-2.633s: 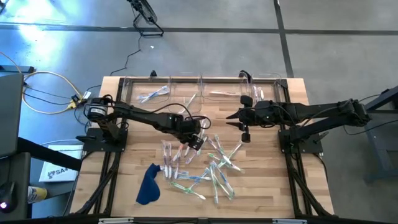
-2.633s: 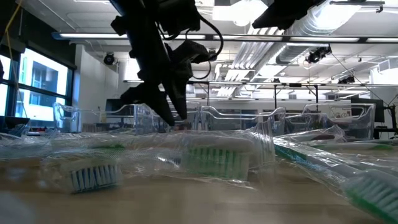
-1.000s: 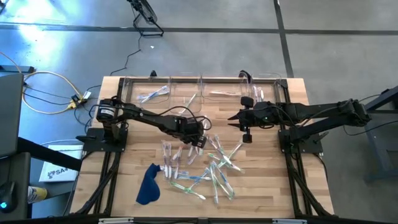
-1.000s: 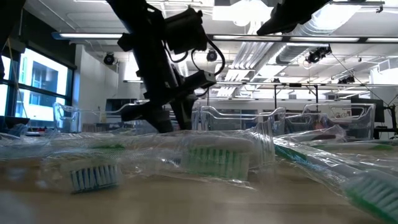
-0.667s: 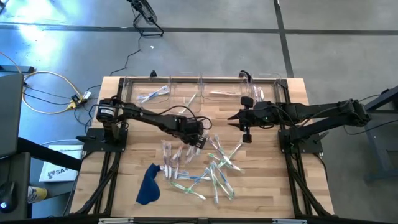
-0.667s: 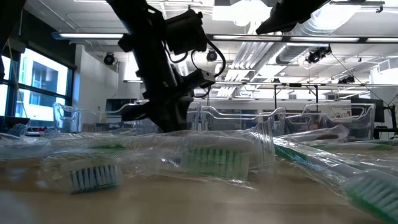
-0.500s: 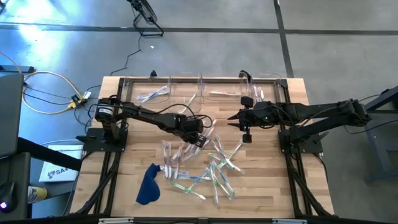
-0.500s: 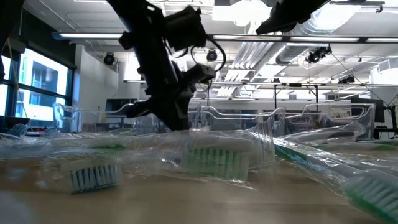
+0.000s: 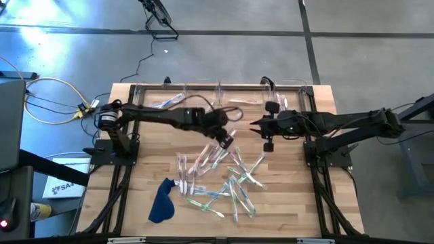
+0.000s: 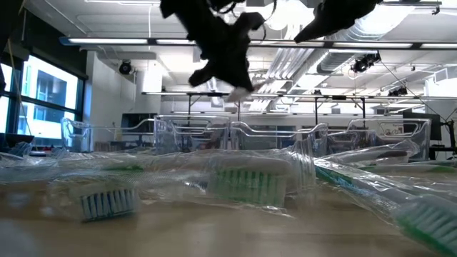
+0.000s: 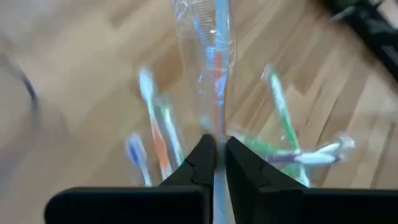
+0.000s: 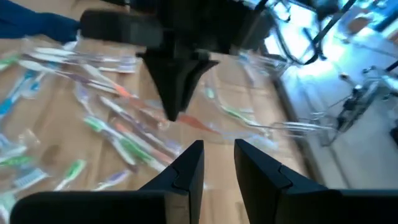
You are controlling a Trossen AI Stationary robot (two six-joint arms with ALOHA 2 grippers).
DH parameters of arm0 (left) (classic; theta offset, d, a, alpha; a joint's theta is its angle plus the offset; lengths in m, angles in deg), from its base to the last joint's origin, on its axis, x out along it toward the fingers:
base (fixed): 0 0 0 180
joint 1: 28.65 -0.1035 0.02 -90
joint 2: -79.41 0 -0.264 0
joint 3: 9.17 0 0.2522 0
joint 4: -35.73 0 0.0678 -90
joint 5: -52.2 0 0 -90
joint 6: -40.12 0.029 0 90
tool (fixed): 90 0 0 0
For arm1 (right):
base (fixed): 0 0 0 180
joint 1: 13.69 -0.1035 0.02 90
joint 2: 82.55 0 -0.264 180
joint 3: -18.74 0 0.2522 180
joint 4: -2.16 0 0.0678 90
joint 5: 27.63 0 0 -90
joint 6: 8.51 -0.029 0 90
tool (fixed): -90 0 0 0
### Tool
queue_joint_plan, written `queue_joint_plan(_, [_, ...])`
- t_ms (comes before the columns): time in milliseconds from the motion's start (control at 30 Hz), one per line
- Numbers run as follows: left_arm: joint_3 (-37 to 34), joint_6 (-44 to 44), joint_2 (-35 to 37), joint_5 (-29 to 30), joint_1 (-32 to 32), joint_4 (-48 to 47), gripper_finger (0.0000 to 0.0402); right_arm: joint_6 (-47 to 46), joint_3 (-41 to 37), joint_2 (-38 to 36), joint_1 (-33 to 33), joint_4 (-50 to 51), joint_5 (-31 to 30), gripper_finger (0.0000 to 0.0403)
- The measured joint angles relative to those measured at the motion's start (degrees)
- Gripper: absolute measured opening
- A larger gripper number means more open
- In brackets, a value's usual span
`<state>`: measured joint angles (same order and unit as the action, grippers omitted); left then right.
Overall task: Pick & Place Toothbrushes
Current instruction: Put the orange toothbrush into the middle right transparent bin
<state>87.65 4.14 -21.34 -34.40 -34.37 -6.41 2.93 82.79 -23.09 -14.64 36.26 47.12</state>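
Where the pale wooden slatted tabletop [image 9: 291, 203] comes nearest, a crumpled dark blue cloth [image 9: 161, 200] lies at its front left.

Item: loose heap of slim toothbrushes in clear glossy wrappers [image 9: 227, 181], with green, blue, pink and whitish handles, spread over the middle of the tabletop, crossing and touching one another; in the low view their bristle heads fill the foreground.

Item: left gripper [image 9: 224, 139], raised above the far edge of the heap, well clear of the tabletop in the low view. Its dark fingers [image 11: 202, 163] are pressed together on one clear-wrapped toothbrush with an orange-pink handle [image 11: 214, 68]. The wrapper's end is pinched between the fingertips and the rest juts straight out past them, hanging free in the air over the heap.

Item: right gripper [image 9: 253, 126], hovering level to the right of the left gripper, near it but apart, over bare wood beyond the heap. Its fingers [image 12: 186, 168] stand slightly parted with a narrow gap and nothing between them.

Item: row of clear plastic rectangular bins [image 9: 224, 91] along the tabletop's far edge. Several hold a few wrapped toothbrushes; the leftmost shows a bluish one [image 9: 166, 103].
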Motion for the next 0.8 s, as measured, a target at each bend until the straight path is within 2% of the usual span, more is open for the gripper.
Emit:
queue_joint_plan(300, [14.91,26.23,-0.02,-1.33,-6.88,0.88,0.0012,0.43,-0.02,-8.51,0.61,-0.3,0.85,0.0081])
queue_joint_plan(533, [19.38,45.09,0.0,-10.24,-9.07,15.14,0.0011,-7.28,-0.02,-11.92,7.61,-11.58,7.25,0.0081])
queue_joint_plan(667, [19.44,48.39,0.0,-15.2,-8.83,19.16,0.0011,-8.31,0.0,-10.71,9.54,-19.03,8.3,0.0081])
queue_joint_plan(800, [19.42,49.47,0.0,-16.41,-8.92,18.82,0.0011,-8.14,-0.09,-9.06,10.01,-22.51,9.64,0.0082])
